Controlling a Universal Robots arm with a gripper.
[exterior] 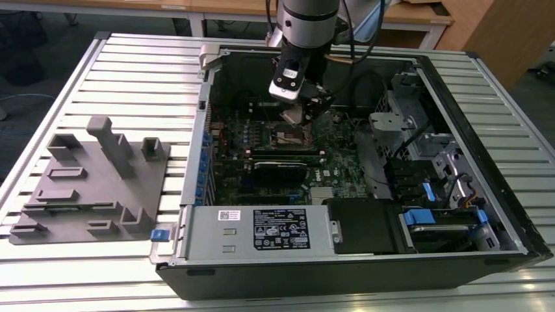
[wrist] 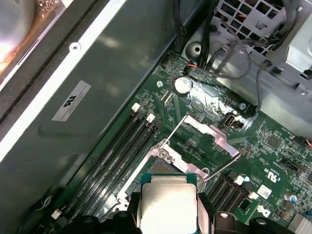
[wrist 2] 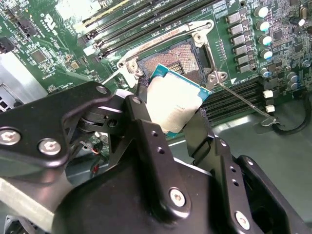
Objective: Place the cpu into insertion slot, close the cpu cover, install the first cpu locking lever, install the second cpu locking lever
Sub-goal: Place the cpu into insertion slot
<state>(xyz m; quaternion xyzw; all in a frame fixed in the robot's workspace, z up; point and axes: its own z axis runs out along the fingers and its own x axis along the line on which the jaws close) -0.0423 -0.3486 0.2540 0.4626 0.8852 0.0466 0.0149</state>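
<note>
Claw: black two-fingered claw (wrist 2: 171, 119) clamped on two opposite edges of the chip, hanging inside the open black computer case (exterior: 347, 286) on the slatted silvery metal worktop (exterior: 130, 58)
Cpu: small flat square chip (wrist: 168, 204) with a dull grey metallic top and a green edge, held in the air just above the slot, not yet seated, and looking tilted against the board in the second wrist view
Slot: small square dark socket (wrist 2: 178, 56) with a silvery metal rim, bare, on the green circuit board (wrist 2: 58, 53)
Cover: thin silvery metal frame plate (wrist: 207, 130), apparently swung up at one side of the socket, not closed
Lever: thin silvery wire lever (wrist 2: 243, 101) lying free beside the socket
Risk, tilt: going down canted, one corner would likely strike first and could bend the socket's contacts
Risk, alignment: a slight twist or offset could leave the chip riding on the rim
Risk, grip: with only thin edges gripped, any nudge against rim or plate might slip it
Risk, clearance: the fingers flank the chip closely and could foul the rim or the free lever
</note>
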